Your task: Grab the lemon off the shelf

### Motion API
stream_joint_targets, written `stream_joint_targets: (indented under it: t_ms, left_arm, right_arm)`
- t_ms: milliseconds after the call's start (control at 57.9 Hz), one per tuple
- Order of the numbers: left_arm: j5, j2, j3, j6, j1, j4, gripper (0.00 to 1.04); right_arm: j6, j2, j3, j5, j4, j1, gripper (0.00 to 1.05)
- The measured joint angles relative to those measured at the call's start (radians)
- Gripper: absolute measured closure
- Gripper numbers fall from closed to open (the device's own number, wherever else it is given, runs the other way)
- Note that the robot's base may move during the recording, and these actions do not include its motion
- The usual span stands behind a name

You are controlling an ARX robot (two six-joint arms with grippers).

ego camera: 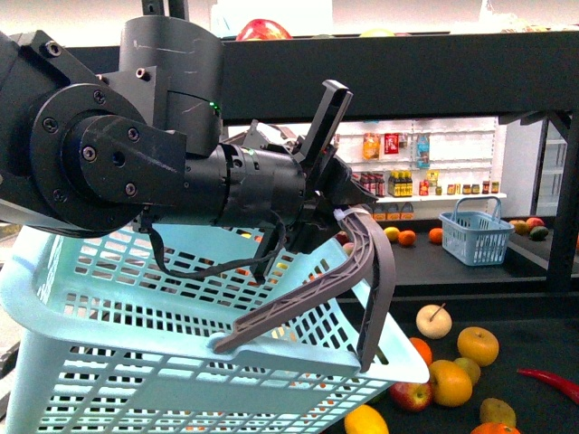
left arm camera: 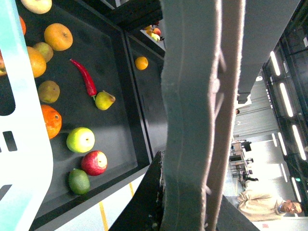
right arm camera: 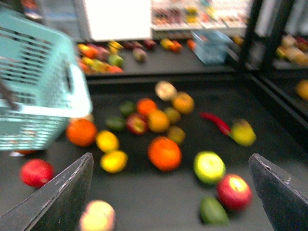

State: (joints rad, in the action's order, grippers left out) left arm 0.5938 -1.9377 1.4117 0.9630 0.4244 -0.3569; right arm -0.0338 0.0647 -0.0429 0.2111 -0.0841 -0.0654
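Observation:
The lemon (ego camera: 366, 420), bright yellow and oval, lies on the black shelf (ego camera: 529, 330) at the lower edge of the front view, just off the corner of the pale blue basket (ego camera: 136, 353). My left gripper (ego camera: 339, 210) is shut on the grey basket handle (ego camera: 366, 262), holding the basket up in front of the shelf. The handle (left arm camera: 192, 96) fills the left wrist view between the dark fingers (left arm camera: 144, 202). My right gripper (right arm camera: 171, 192) is open and empty above the fruit. That view is blurred: two yellow fruits (right arm camera: 110, 151) lie beside the basket, and which is the lemon I cannot tell.
Oranges (ego camera: 477, 344), apples (ego camera: 410, 395), a pale round fruit (ego camera: 433, 320) and a red chili (ego camera: 552, 382) are scattered over the tier. An upper tier's front lip (ego camera: 407, 77) runs overhead. A small blue basket (ego camera: 475, 231) stands further back, before white shelves of bottles (ego camera: 425, 172).

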Motion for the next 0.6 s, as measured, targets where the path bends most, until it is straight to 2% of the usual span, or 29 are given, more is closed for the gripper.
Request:
stream_joint_targets:
  t_ms: [35, 69, 138, 242, 380, 483, 604]
  left_arm:
    - [0.000, 0.000, 0.000, 0.000, 0.000, 0.000, 0.96]
    - [0.001, 0.000, 0.000, 0.002, 0.000, 0.000, 0.96]
    - [0.000, 0.000, 0.000, -0.001, 0.000, 0.000, 0.96]
    - [-0.001, -0.003, 0.000, 0.000, 0.000, 0.000, 0.96]
    - [-0.002, -0.003, 0.000, 0.000, 0.000, 0.000, 0.96]
    - [-0.008, -0.003, 0.000, 0.000, 0.000, 0.000, 0.96]
    - [-0.003, -0.003, 0.000, -0.001, 0.001, 0.000, 0.96]
  right_arm:
    - [-0.019, 0.073, -0.017, 0.131, -0.030, -0.033, 0.07]
    - [-0.032, 0.128, -0.021, 0.180, -0.031, -0.036, 0.07]
    - [-0.055, 0.240, -0.027, 0.194, -0.005, -0.015, 0.07]
    - [-0.078, 0.458, -0.064, 0.074, 0.095, 0.065, 0.07]
    - [-0.078, 0.897, -0.177, -0.116, 0.310, 0.186, 0.07]
    - [-0.078, 1.175, -0.287, -0.190, 0.391, 0.214, 0.07]
    - [-0.086, 1.502, -0.452, -0.255, 0.374, 0.212, 0.07]
